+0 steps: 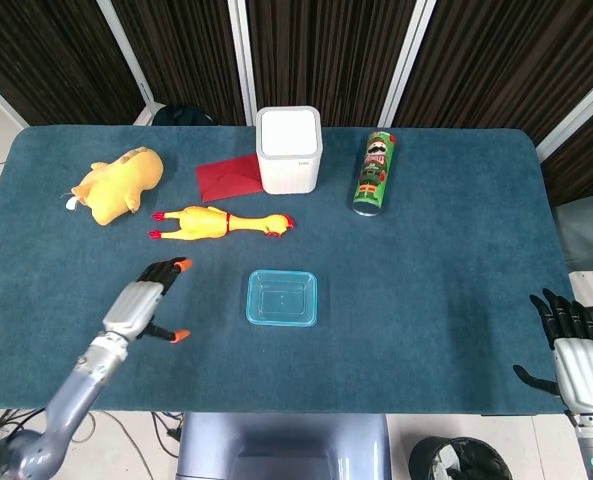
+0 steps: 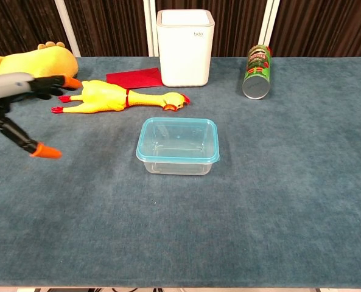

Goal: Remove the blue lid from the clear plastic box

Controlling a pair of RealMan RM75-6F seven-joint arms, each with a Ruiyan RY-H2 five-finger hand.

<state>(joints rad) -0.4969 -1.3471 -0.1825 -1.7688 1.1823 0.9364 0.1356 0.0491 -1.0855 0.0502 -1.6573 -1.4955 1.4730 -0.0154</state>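
The clear plastic box (image 1: 281, 299) (image 2: 178, 148) stands near the middle of the table with its blue lid (image 1: 281, 285) (image 2: 178, 140) closed on top. My left hand (image 1: 148, 299) (image 2: 16, 100) hovers over the table to the left of the box, fingers spread, thumb apart, holding nothing. It is well short of the box. My right hand (image 1: 573, 352) stays at the table's near right corner, fingers apart and empty; the chest view does not show it.
A rubber chicken (image 1: 219, 222) (image 2: 120, 97) lies behind the box, just beyond my left hand. A yellow plush toy (image 1: 116, 184), red cloth (image 1: 228, 177), white bin (image 1: 289, 149) and green chip can (image 1: 374, 172) line the back of the blue table (image 1: 436, 290).
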